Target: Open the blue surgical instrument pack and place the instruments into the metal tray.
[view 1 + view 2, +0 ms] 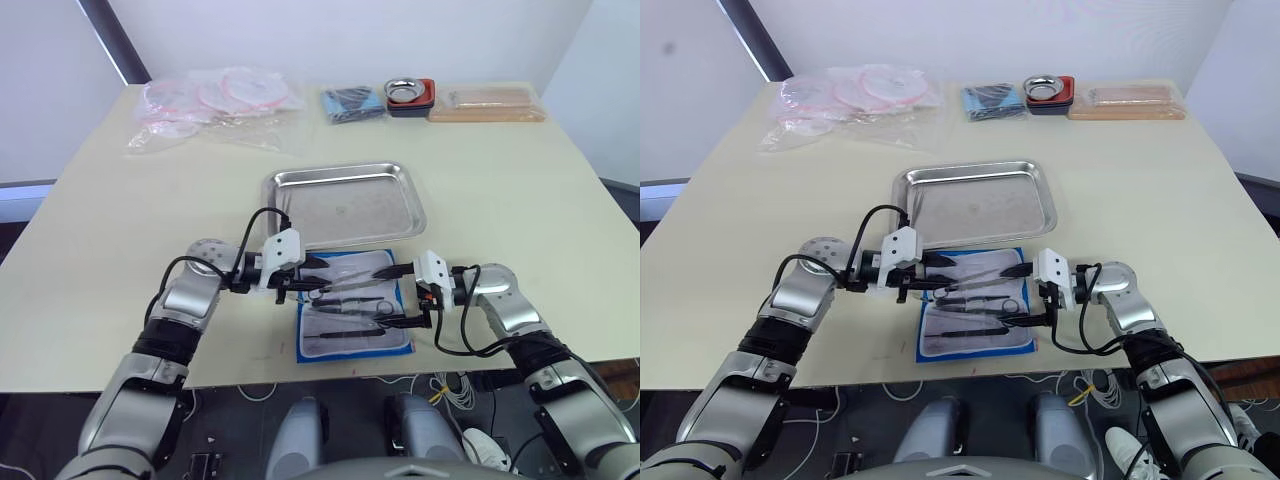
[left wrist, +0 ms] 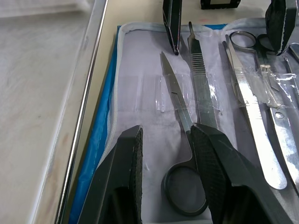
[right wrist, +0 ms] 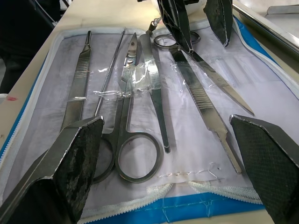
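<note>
Between the two claws: pack (image 1: 355, 318), unfolded flat on the surface (image 1: 120, 260), most instruments (image 3: 140, 93) still pocketed. Left claw (image 2: 166, 154) narrowly parted astride a scissors (image 2: 180, 140) handle. Right claw (image 3: 168, 140) wide. Beyond both: tray (image 1: 345, 178), just beside pack.

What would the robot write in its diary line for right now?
pack: open, on table | instruments: all but one in pack | tray: one instrument | left hand: open, around scissors | right hand: open over pack
</note>
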Action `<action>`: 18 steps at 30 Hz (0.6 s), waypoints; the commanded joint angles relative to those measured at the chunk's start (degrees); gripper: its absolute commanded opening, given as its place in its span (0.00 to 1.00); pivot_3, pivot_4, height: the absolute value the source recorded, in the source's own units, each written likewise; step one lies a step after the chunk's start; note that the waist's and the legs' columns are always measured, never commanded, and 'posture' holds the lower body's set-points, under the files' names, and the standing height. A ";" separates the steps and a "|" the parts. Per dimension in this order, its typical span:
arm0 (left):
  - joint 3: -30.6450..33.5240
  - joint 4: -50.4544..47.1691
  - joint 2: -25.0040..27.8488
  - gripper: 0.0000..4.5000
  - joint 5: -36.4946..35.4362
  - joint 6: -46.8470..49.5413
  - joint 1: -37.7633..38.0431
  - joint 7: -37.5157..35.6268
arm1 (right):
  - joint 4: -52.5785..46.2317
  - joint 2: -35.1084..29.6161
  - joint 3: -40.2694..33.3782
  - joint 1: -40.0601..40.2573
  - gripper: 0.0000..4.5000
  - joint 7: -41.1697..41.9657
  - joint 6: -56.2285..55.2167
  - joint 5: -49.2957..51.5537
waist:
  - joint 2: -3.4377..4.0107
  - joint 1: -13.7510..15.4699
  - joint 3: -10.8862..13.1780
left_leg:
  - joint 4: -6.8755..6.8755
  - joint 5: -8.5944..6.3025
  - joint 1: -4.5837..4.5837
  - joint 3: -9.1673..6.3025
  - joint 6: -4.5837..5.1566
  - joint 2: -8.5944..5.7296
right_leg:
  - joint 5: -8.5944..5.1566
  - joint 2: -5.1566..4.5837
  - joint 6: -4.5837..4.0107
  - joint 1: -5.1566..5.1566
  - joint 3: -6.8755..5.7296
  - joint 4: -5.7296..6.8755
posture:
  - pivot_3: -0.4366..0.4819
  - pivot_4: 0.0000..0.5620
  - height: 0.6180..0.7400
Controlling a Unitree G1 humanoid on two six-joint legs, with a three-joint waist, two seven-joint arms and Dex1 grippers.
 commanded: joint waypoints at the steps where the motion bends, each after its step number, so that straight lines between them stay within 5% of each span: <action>1: -1.12 -0.82 -0.37 0.39 0.27 0.72 0.04 -0.69 | 4.73 -0.78 1.68 2.07 1.00 -1.59 1.86 -4.13 | 0.00 0.00 0.00 | 0.01 0.00 0.00 0.00 0.00 0.00 | 0.00 0.00 0.00 0.00 0.00 0.00 | 0.48 0.27 1.00; 18: -1.98 4.12 -0.14 0.39 3.31 -2.77 -2.07 -0.55 | 4.70 -0.42 1.82 2.02 1.00 -2.06 1.83 -3.99 | 0.03 -0.03 -0.05 | 0.15 0.00 0.02 -0.01 0.00 0.00 | 0.01 0.02 -0.01 0.01 0.01 0.16 | 0.48 0.27 1.00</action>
